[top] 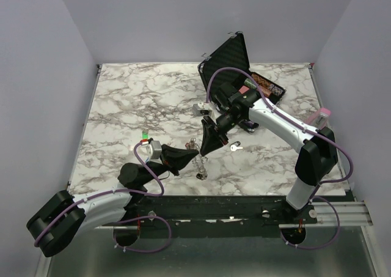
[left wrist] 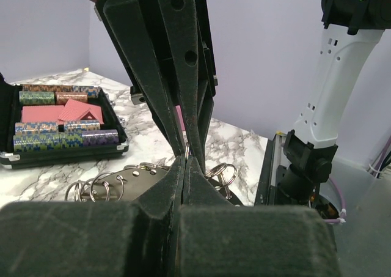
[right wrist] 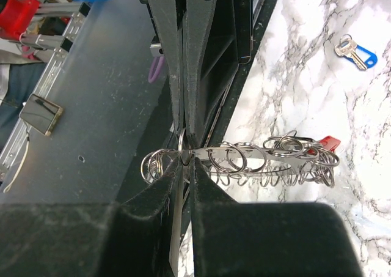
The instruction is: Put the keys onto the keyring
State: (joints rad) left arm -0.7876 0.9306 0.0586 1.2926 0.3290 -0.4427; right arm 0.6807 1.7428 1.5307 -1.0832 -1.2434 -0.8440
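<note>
Fingers (left wrist: 91, 240) of the left gripper (left wrist: 186, 162) are pressed together. By the right wrist view they pinch one split ring partway along the keyring (right wrist: 250, 148). Right gripper (right wrist: 183, 167) meets them tip to tip at that same ring. Its fingers (right wrist: 256, 240) leave only a thin slit, and we can't tell whether anything is nipped in it. Rest of the keyring hangs in the air above the marble table (top: 134, 106), near the front edge, approx. mid-width.

Red-headed key (right wrist: 328, 144) sits among the rings at one end. We judge it's prob. on already, but can't confirm it's threaded. Silver-and-blue piece (right wrist: 353, 49), key-like, lies loose on the table to the right, well apart from the rings. Black case (top: 227, 55) stands open at the far side.

We reckon the job is part done at most: both grippers are at the ring, we see no key btw. the tips, and at least the loose piece, if it's a key, is left to add.
</note>
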